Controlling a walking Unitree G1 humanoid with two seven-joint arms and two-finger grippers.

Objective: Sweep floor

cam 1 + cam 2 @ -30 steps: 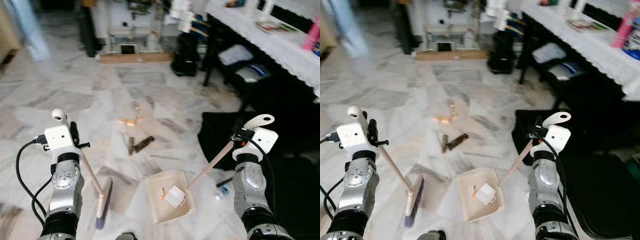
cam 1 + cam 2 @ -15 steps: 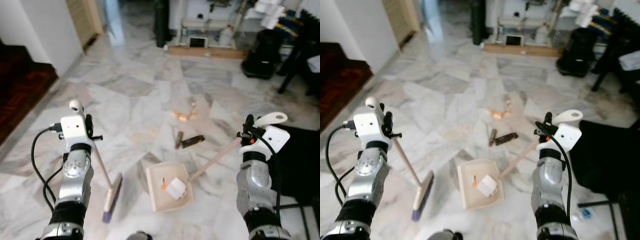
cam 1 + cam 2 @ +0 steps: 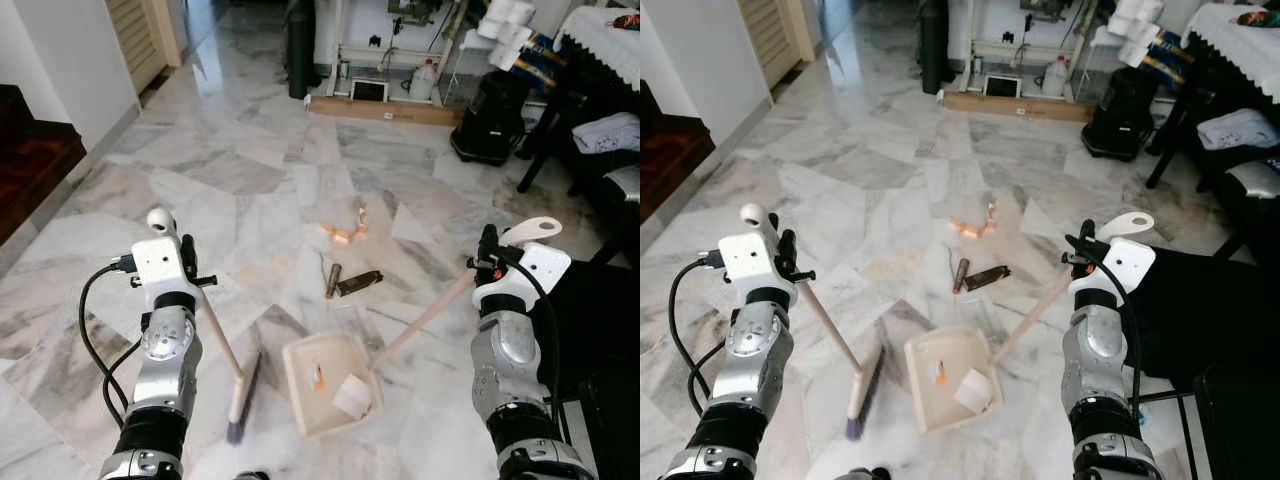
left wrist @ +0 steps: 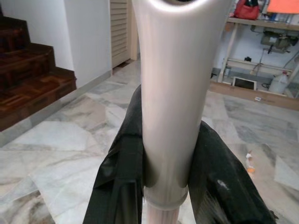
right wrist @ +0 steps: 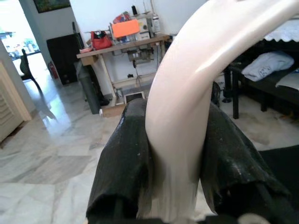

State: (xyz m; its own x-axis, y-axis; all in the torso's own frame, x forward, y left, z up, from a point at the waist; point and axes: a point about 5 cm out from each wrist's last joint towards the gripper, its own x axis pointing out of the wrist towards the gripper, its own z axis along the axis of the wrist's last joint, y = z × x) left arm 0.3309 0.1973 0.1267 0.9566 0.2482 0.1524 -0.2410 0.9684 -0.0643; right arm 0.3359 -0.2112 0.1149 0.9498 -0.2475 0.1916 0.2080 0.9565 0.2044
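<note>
The litter I am after lies on the marble floor ahead of me: two dark sticks side by side, and a little farther off a cluster of pale orange scraps. Nearer to me sits my dustpan, flat on the floor with a white crumpled paper and a small orange bit already in it. My broom stands just to the left of the pan, bristles on the floor.

What worries me most is the pan. Its mouth looks turned away from the dark sticks rather than squarely toward them, so I judge a sweep could push them past the rim. If I lift or tilt it carelessly, the paper could slide out. The broom handle is long and thin, so a hard stroke might twist it in my grip or scatter the light scraps wider. A black bin and dark furniture stand to my right, where the pan handle could catch.

My left gripper is closed around the broom handle, a black finger on each side. My right gripper is clamped likewise on the dustpan's pale curved handle.
</note>
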